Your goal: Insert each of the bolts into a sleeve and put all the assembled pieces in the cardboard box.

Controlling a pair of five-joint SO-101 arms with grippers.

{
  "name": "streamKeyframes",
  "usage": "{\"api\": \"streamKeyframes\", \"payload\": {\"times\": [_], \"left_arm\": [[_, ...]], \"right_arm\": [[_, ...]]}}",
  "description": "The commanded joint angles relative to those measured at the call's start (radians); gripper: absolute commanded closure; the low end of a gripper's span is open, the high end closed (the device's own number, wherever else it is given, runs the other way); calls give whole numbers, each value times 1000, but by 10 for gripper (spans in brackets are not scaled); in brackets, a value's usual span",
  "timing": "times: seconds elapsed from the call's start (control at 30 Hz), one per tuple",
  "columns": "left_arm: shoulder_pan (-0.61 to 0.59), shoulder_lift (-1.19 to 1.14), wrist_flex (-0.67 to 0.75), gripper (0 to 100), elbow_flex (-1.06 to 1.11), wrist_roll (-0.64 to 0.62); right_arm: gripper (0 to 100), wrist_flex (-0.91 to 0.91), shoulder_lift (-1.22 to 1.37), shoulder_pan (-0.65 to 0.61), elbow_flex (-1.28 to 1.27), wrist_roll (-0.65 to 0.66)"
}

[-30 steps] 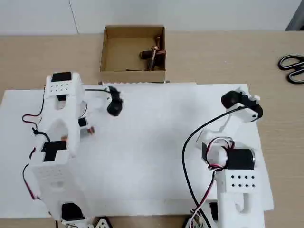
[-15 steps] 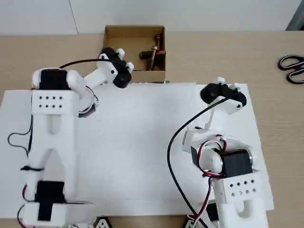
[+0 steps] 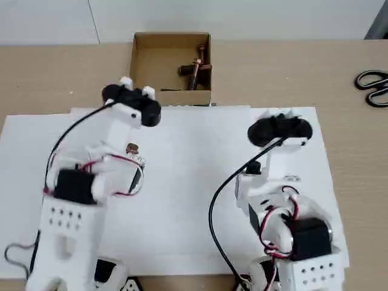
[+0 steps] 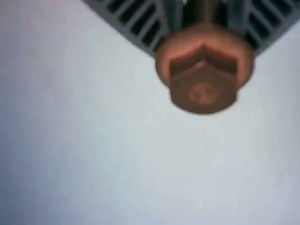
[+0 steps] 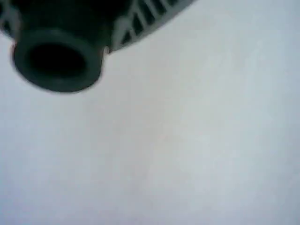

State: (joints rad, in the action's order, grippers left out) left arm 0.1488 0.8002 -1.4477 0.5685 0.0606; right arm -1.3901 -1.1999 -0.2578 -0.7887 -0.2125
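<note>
Left gripper (image 4: pixel 206 14) around bolt (image 4: pixel 204 77), right gripper (image 5: pixel 70 16) around sleeve (image 5: pixel 58 61), scissors (image 3: pixel 373 86) apart

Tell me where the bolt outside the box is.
The bolt is held in the left hand, its head pointing outward. It hangs over the left part of the white sheet, short of the cardboard box.

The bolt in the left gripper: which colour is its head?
Copper-brown. The bolt shows best in the left wrist view.
</note>
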Motion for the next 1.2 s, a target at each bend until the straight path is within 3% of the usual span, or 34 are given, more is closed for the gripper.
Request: {"api": "streamKeyframes", "payload": {"times": [0.0,0.13,0.47,0.63,0.8,0.97,1.17], "left_arm": [[11,265,230,995,200,-141],[17,525,379,995,424,-281],[18,1022,410,995,751,-506],[18,991,456,995,782,-694],[28,991,460,995,782,-888],[135,991,460,995,796,-893],[204,991,540,995,848,-893]], "right_arm": [[996,150,-134,16,-144,75],[996,303,-272,7,-321,103],[996,549,-536,-255,-717,155],[996,662,-616,-427,-847,175],[996,750,-595,-519,-895,184],[996,746,-598,-581,-895,187],[996,745,-595,-601,-895,284]]}}
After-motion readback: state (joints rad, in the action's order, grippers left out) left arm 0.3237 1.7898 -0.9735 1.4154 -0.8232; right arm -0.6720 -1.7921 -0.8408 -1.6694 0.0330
